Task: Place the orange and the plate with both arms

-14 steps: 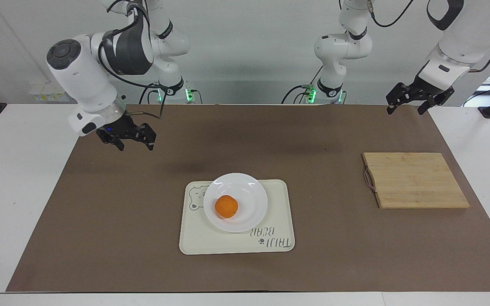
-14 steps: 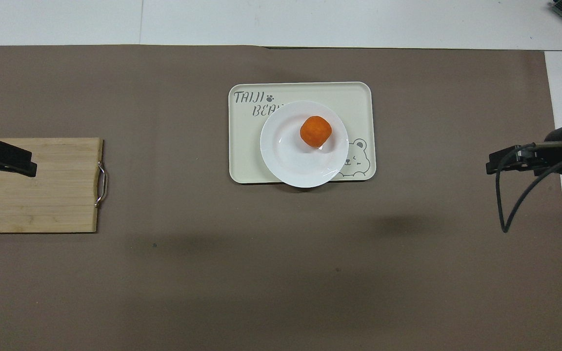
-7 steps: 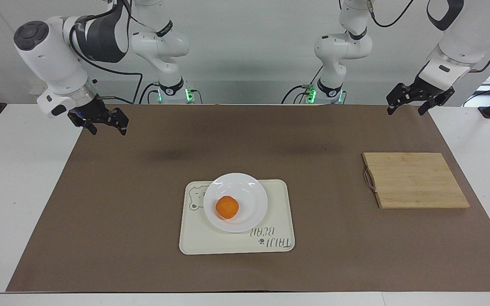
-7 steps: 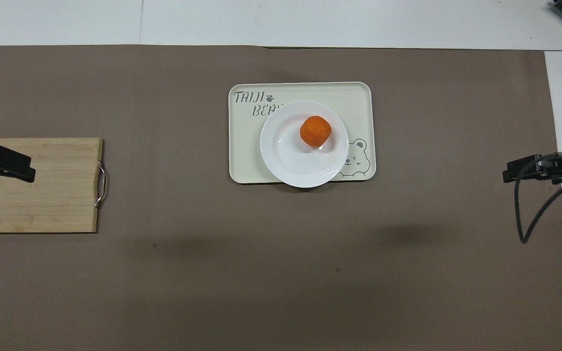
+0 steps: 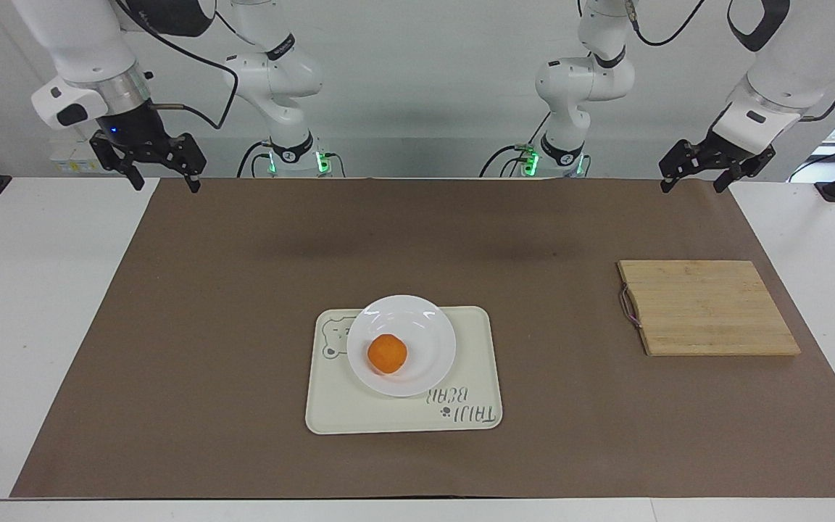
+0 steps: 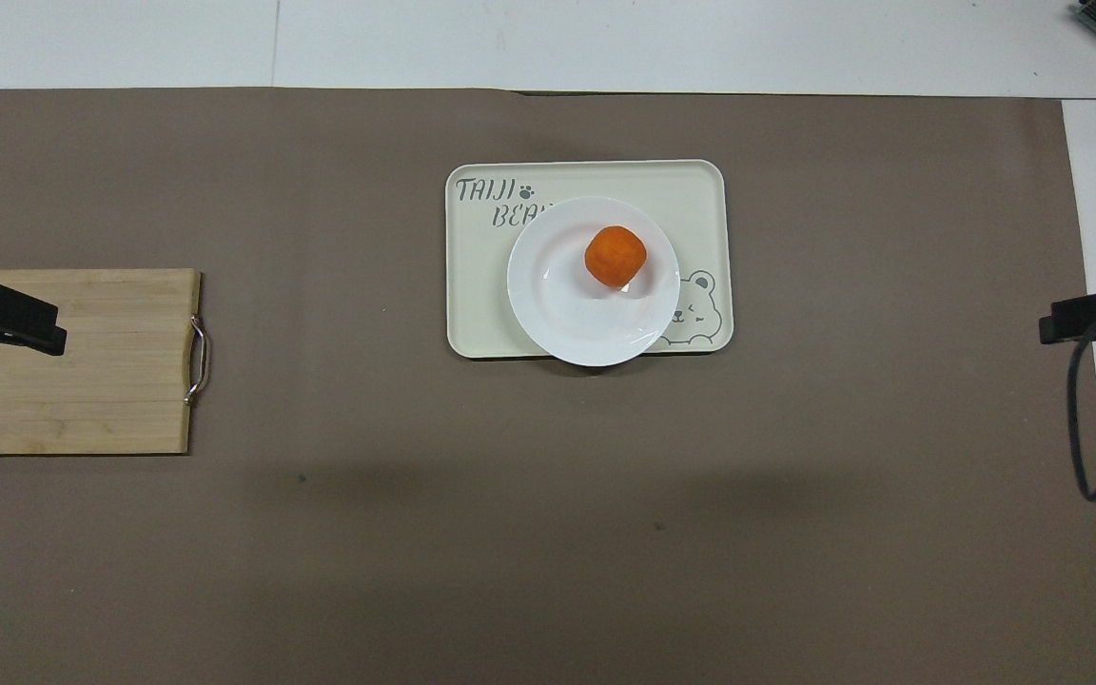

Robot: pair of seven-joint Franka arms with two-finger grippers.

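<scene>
The orange (image 5: pixel 387 354) sits in the plate (image 5: pixel 425 326) on the tray (image 5: pixel 475 362), mid-table. Both the left gripper (image 5: pixel 696 174) and right gripper (image 5: pixel 159 168) hang spread open and empty over the mat's corners by the bases, so neither's really closer.

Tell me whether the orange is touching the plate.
Touching. In the facing view the orange sits in the plate with no gap beneath it; the overhead view shows it inside the rim too.
</scene>
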